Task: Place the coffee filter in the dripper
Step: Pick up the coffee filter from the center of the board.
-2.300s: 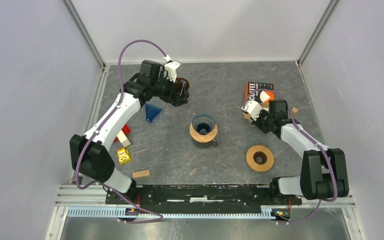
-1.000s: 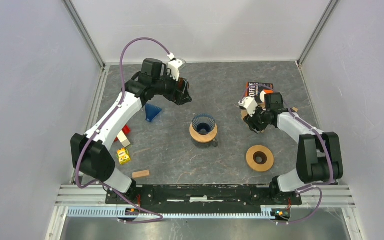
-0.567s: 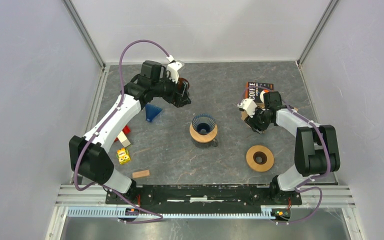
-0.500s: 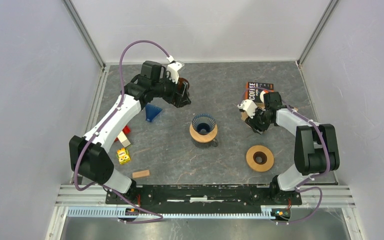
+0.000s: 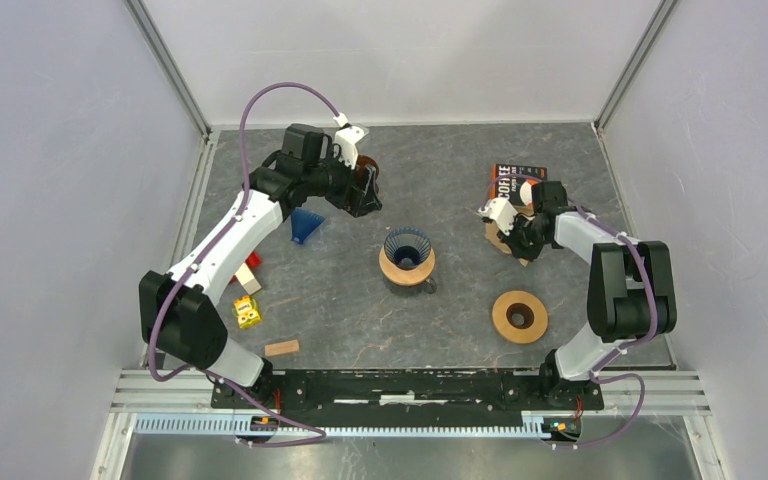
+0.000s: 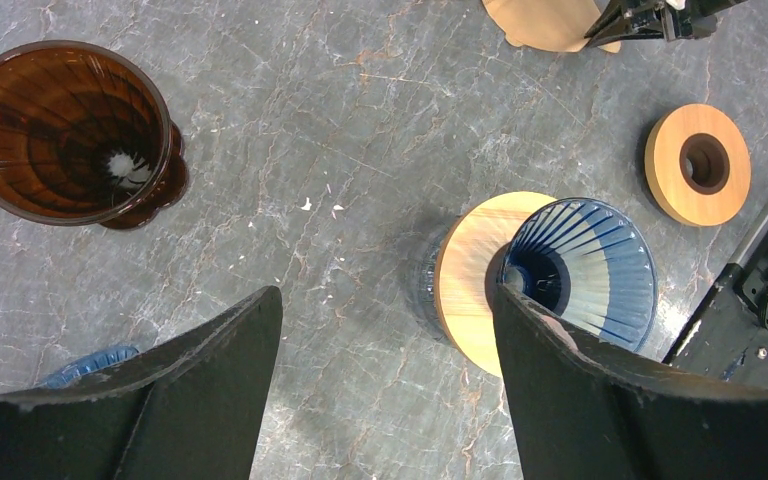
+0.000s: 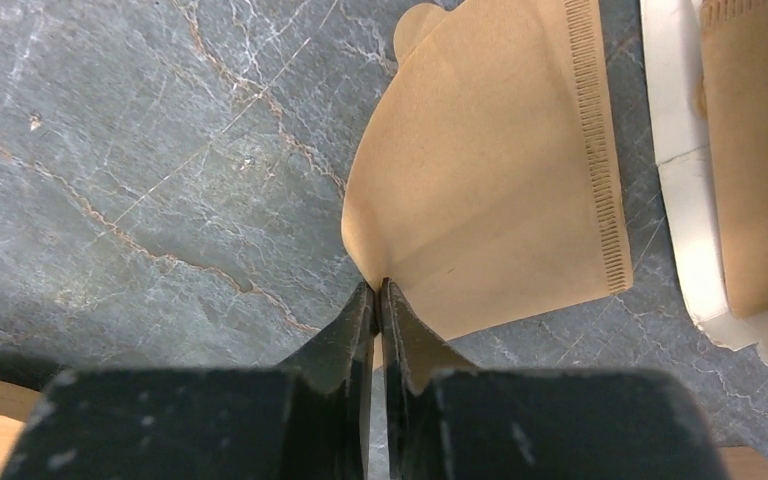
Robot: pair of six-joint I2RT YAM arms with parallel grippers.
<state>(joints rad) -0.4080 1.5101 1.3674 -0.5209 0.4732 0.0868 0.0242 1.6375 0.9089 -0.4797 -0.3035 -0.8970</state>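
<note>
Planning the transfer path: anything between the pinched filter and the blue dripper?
Nothing: bare table between the coffee filter and the blue dripper; left wrist and top views agree.

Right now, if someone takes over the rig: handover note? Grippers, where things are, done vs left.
Right gripper: shut on the edge of the coffee filter, which lies on the table beside the filter box, right side.
Left gripper: open, holding nothing, hovering at back left near the brown dripper.
The blue dripper sits on its wooden stand mid-table. Neither dripper has a filter in it.
Done: filter pinched.
Left: lift it, carry it to the dripper, seat it, release.
</note>
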